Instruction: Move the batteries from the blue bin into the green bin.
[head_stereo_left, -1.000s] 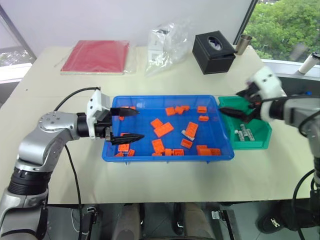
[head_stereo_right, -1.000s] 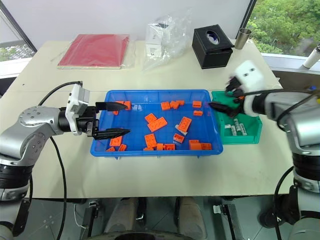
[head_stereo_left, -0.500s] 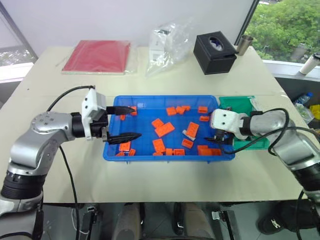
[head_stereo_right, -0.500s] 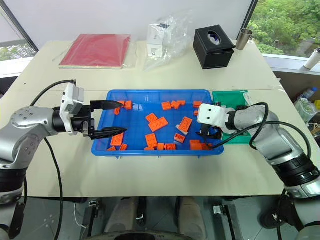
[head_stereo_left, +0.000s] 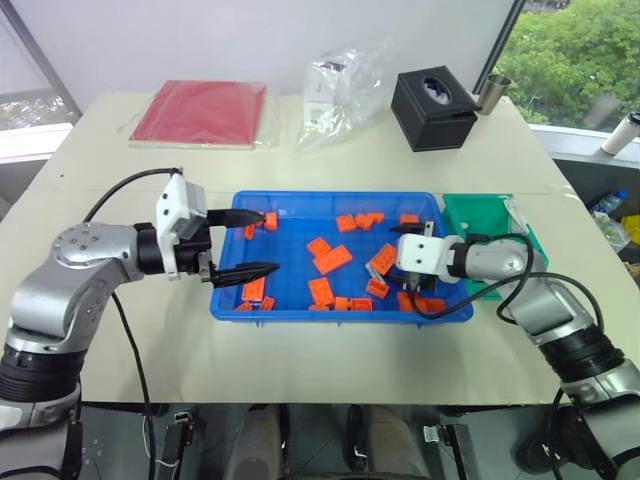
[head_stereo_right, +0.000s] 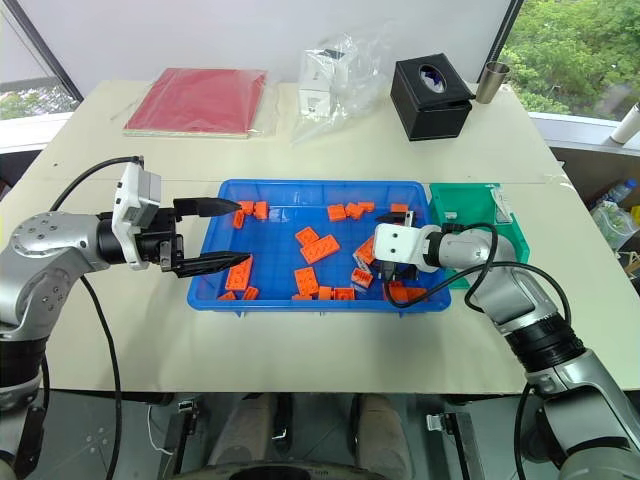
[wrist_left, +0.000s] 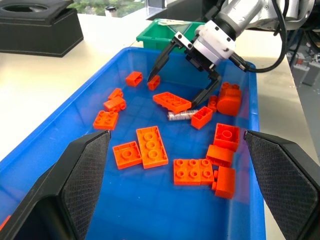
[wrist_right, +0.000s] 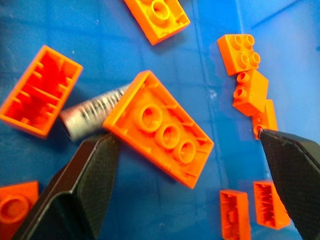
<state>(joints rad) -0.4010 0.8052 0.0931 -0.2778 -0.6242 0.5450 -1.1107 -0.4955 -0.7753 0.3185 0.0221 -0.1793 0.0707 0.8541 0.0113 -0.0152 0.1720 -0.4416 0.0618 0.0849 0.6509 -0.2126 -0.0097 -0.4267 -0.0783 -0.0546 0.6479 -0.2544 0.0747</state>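
The blue bin is bright blue, and the toy bricks in it are all orange. One battery among them is shiny silver-grey with thin dark stripes. The green bin on the right is green. Far back on the pale cream table sit a black tissue box, a red folder and a see-through plastic bag. Both grippers, the left gripper and the right gripper, have black fingers and white bodies.
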